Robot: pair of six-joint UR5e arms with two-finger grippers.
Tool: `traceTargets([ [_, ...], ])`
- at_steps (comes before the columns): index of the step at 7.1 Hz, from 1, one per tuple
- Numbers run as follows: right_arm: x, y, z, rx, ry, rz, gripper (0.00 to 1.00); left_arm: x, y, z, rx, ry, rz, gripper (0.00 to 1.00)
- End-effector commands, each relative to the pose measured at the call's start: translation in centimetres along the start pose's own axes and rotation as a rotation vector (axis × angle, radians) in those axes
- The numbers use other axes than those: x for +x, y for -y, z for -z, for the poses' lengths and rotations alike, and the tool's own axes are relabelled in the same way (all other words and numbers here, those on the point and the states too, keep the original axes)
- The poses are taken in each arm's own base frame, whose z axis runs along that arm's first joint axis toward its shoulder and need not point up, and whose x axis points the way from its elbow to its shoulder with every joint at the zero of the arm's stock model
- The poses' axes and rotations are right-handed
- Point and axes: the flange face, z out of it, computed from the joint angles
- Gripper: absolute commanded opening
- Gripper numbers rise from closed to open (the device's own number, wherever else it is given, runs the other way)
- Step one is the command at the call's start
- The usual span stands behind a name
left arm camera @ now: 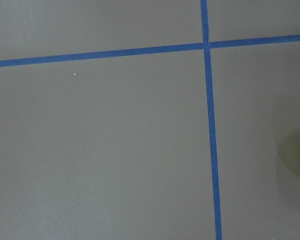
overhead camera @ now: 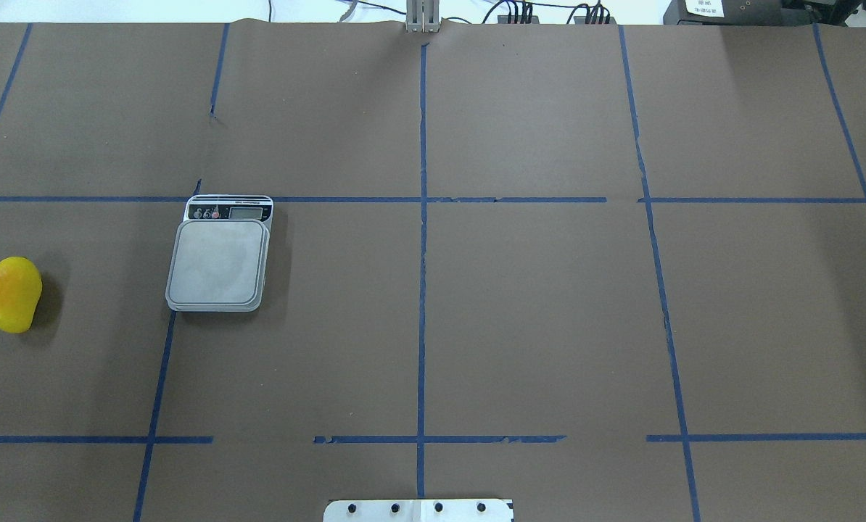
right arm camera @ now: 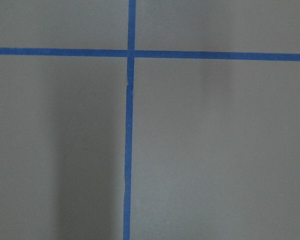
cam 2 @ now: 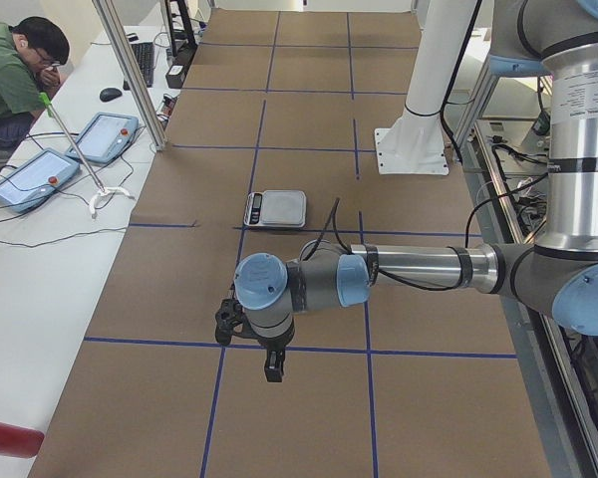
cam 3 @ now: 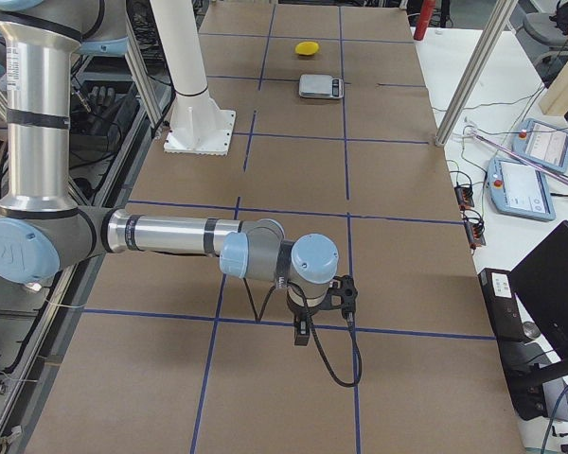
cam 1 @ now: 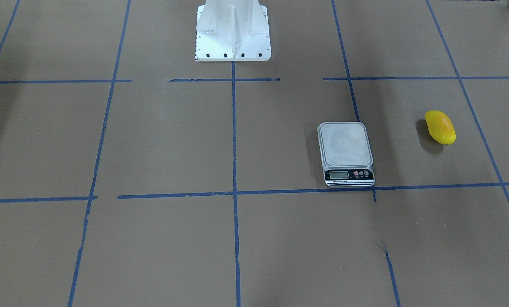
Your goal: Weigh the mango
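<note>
The mango (overhead camera: 14, 294) lies on its side on the brown tabletop (overhead camera: 549, 326). It is well apart from the digital kitchen scale (overhead camera: 219, 262), off the scale's side toward the robot's left. The scale's display end points away from the white robot pedestal (cam 1: 233, 32). The left tool (cam 2: 272, 373) hangs above the tabletop on the mango's side of the scale. The right tool (cam 3: 303, 336) hangs well apart from the scale on the opposite side. I cannot tell whether either tool is released or clenched.
</note>
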Motion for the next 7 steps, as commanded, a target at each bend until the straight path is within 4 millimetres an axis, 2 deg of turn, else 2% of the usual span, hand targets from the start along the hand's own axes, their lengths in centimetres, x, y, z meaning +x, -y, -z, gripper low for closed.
traceTargets([
  [1, 0.0, -0.1, 0.0, -0.002, 0.000, -0.002, 1.00, 0.2, 0.1, 0.2, 0.010, 0.003, -0.014, 1.00],
  [3, 0.0, 0.0, 0.0, -0.001, 0.000, -0.001, 1.00, 1.3, 1.6, 1.6, 0.070, 0.015, -0.066, 1.00],
  [4, 0.0, 0.0, 0.0, -0.001, 0.000, -0.001, 1.00, 2.6, 2.3, 2.5, 0.126, 0.021, -0.047, 1.00],
  [6, 0.0, 0.0, 0.0, -0.001, 0.000, -0.001, 1.00, 9.4, 4.7, -0.7, 0.194, -0.009, -0.026, 1.00],
  [7, 0.0, 0.0, 0.0, -0.001, 0.000, -0.001, 1.00, 12.7, 4.9, -2.7, 0.223, -0.047, -0.003, 1.00],
])
